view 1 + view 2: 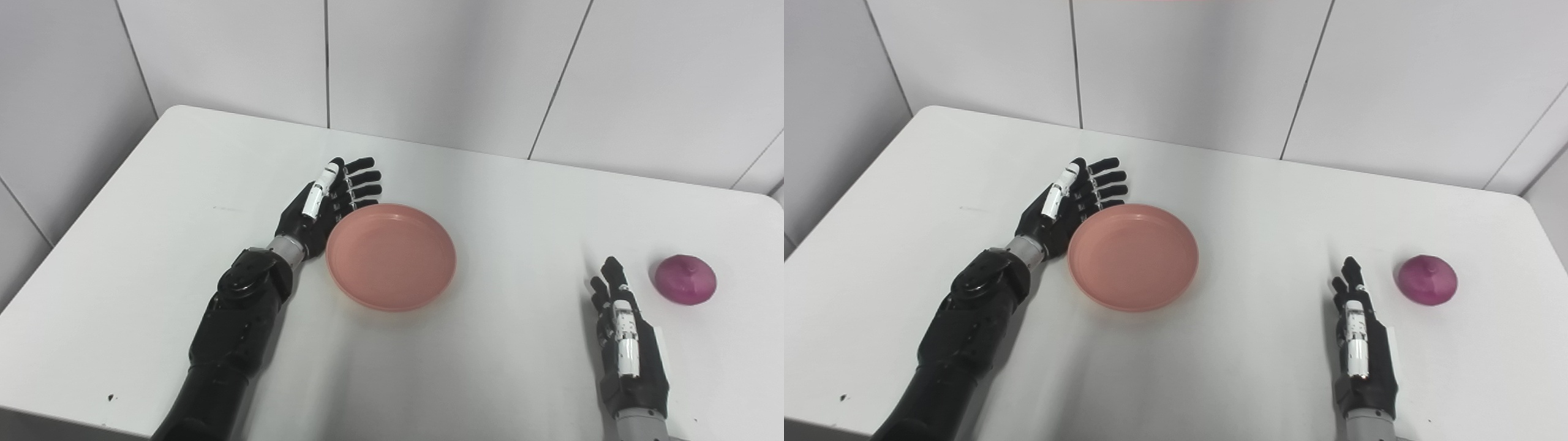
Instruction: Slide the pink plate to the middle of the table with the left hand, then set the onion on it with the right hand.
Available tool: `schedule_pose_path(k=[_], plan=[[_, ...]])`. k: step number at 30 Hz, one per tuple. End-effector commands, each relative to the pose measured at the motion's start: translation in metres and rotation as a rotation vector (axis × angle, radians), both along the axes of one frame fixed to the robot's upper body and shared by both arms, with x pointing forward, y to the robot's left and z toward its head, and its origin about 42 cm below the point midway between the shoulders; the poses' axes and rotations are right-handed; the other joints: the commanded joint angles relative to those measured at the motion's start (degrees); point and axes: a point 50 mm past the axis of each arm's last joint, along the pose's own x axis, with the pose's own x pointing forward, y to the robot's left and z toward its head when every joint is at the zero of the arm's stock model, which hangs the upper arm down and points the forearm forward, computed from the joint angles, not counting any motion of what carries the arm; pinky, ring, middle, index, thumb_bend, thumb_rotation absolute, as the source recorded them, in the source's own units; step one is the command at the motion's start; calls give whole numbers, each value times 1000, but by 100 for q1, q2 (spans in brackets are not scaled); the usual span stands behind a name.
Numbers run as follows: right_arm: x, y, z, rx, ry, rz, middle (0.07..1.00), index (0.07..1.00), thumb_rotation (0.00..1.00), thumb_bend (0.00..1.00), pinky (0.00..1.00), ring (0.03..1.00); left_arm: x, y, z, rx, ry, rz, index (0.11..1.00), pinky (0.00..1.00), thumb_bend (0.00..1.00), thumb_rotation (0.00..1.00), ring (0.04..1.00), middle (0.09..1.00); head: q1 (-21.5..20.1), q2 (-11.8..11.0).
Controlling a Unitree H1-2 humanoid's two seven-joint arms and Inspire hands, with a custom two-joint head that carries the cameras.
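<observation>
Pink plate (391,257) sits mid-table, left hand (324,205) flat against its left rim, fingers spread: sliding looks nearly done. Right of the plate, the right hand (625,331), fingers spread and empty, must next grasp the onion (685,279) just beside it.

The desk (502,202) is seen from above and from its near side in both views, looking down and forward toward the tiled wall (441,61) behind it. The two views are set side by side, a little apart, so the plate (391,256) is placed further left in the right eye view. Nearly the whole scene is shared; only the near corners of the desk are cut off.
</observation>
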Motion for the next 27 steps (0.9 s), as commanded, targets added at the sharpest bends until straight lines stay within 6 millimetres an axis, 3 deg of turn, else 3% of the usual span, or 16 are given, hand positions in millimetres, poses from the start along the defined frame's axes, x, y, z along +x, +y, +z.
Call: schedule_pose_path(k=[1, 27], plan=[[5, 6, 11, 10, -58, 13, 976, 963, 1000, 192, 999, 966, 6, -6, 12, -4, -43, -12, 761, 725, 355, 1000, 769, 780, -24, 14], [8, 17, 9, 5, -50, 16, 967, 956, 1000, 212, 979, 959, 2, -28, 11, -16, -33, -36, 759, 741, 381, 1000, 774, 782, -598, 165]])
